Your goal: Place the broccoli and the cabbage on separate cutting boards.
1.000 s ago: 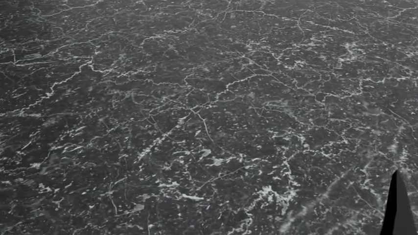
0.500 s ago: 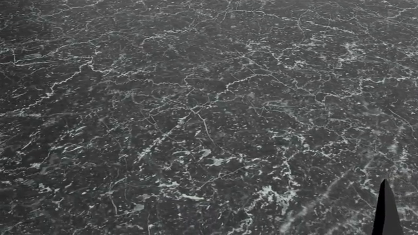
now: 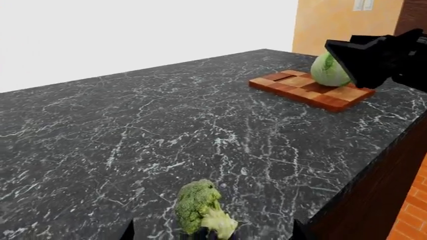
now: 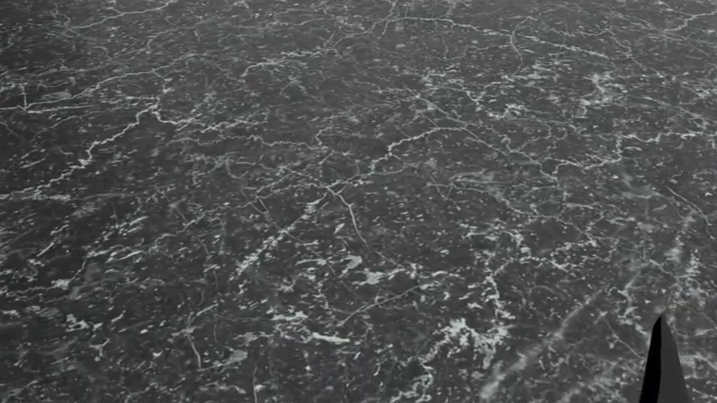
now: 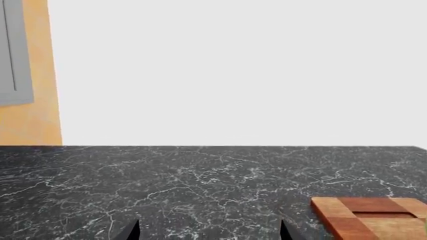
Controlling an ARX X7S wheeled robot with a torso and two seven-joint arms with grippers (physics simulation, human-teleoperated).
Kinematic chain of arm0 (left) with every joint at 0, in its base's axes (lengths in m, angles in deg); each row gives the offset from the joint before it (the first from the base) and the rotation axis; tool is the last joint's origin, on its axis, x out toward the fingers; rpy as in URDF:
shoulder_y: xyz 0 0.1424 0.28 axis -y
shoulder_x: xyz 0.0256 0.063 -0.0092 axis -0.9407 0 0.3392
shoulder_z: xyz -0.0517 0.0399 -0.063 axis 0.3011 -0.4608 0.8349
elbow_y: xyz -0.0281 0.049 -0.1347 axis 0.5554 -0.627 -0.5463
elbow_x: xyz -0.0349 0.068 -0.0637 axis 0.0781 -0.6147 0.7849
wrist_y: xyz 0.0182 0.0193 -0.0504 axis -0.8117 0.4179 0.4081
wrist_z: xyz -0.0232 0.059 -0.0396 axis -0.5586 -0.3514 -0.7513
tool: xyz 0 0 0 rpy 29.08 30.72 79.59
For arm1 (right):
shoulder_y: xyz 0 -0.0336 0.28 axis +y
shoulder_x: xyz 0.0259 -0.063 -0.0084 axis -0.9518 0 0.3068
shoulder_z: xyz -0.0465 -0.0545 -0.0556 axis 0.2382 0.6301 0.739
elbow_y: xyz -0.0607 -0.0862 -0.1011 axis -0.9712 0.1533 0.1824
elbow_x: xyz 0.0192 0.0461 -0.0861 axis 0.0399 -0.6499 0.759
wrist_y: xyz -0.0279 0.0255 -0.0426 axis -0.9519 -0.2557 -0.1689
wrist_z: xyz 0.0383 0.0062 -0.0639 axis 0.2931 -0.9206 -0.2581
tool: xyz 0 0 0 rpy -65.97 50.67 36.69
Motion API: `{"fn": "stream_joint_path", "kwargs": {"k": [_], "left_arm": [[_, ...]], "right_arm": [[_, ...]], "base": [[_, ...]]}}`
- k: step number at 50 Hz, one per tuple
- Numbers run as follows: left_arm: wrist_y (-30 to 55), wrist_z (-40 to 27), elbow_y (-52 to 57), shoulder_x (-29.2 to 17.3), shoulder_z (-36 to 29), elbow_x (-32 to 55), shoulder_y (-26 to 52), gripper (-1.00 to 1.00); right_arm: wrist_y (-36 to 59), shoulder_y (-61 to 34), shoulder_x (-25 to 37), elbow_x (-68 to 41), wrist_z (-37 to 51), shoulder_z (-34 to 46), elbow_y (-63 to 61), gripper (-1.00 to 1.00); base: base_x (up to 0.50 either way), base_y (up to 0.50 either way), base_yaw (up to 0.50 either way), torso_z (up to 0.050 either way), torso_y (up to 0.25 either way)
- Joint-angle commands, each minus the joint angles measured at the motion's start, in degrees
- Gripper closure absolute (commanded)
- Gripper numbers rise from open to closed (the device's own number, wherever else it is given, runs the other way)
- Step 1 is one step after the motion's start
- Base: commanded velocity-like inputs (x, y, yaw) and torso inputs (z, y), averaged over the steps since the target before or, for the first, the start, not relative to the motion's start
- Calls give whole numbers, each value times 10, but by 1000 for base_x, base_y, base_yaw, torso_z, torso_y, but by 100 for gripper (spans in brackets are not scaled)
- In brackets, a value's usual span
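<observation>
In the left wrist view the small broccoli [image 3: 200, 206] lies on the black marble counter between the wide-apart fingertips [image 3: 127, 233] of my left gripper [image 3: 211, 234], which is open and not clamped on it. The large cabbage [image 3: 328, 70] sits on a checkered cutting board [image 3: 293, 86] near the counter's far corner. My right gripper's black body [image 3: 380, 54] is right beside the cabbage. In the right wrist view my right gripper [image 5: 210, 233] is open and empty, with a cutting board corner [image 5: 370, 217] off to one side. The head view shows neither vegetable nor board.
The marble counter [image 4: 336, 201] fills the head view, with a black pointed arm part [image 4: 664, 369] at its lower right. The counter's edge [image 3: 373, 165] drops to a brick floor [image 3: 410, 215]. An orange wall [image 3: 340, 20] stands behind the board.
In the head view the black pointed part at the lower right has sunk lower and shifted slightly left. The counter looks the same.
</observation>
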Motion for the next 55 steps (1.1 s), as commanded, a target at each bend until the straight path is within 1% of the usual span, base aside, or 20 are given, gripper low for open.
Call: {"fn": "stream_joint_path", "kwargs": {"k": [1, 6, 7, 8, 9, 10, 11, 12, 13, 15, 20, 23, 27, 35, 43, 55], "left_arm": [[0, -3, 0, 17, -7, -19, -4, -100], [0, -2, 0, 22, 4, -14, -7, -100], [-12, 3, -17, 59, -82, -100, 73, -100], [0, 89, -103, 88, -168, -186, 159, -100], [-86, 175, -168, 2, -254, -272, 222, -100], [-172, 261, -182, -84, -340, -358, 235, -100], [-258, 347, -180, -97, -426, -444, 283, -100], [-342, 433, -180, -97, -512, -530, 306, -100], [-343, 484, -184, -99, -572, -616, 328, -100], [-345, 467, -189, -103, -566, -787, 350, -100], [-346, 435, -187, -121, -560, -748, 381, -100], [-347, 420, -190, -122, -562, -727, 403, -100], [-340, 419, -191, -116, -574, -727, 413, -100], [-334, 431, -177, -114, -590, -738, 375, -100], [-324, 478, -179, -110, -609, -792, 310, -100], [-313, 497, -191, -100, -636, -819, 283, -100]], "right_arm": [[-7, -4, -23, 31, -26, 6, 14, -100], [-7, -8, -24, 38, -26, 19, 15, -100], [-8, -9, -26, 42, -28, 24, 17, -100], [-8, -10, -26, 43, -28, 26, 18, -100], [-8, -12, -27, 46, -29, 29, 19, -100], [-9, -13, -27, 45, -28, 31, 20, -100], [-9, -15, -27, 45, -27, 35, 20, -100], [-10, -16, -29, 51, -31, 39, 23, -100], [-12, -16, -32, 54, -33, 42, 26, -100], [-11, -18, -31, 55, -30, 45, 24, -100], [-16, -15, -39, 63, -37, 52, 27, -100], [-17, -15, -40, 62, -36, 52, 29, -100], [-21, -13, -45, 71, -42, 57, 33, -100], [-19, -10, -42, 65, -35, 57, 29, -100], [-23, -8, -45, 71, -40, 60, 34, -100], [-25, -12, -47, 80, -40, 74, 39, -100]], "base": [[0, 0, 0, 0, 0], [0, 0, 0, 0, 0], [0, 0, 0, 0, 0], [0, 0, 0, 0, 0], [0, 0, 0, 0, 0], [0, 0, 0, 0, 0], [0, 0, 0, 0, 0], [0, 0, 0, 0, 0], [0, 0, 0, 0, 0], [0, 0, 0, 0, 0], [0, 0, 0, 0, 0], [0, 0, 0, 0, 0], [0, 0, 0, 0, 0], [0, 0, 0, 0, 0], [0, 0, 0, 0, 0], [0, 0, 0, 0, 0]]}}
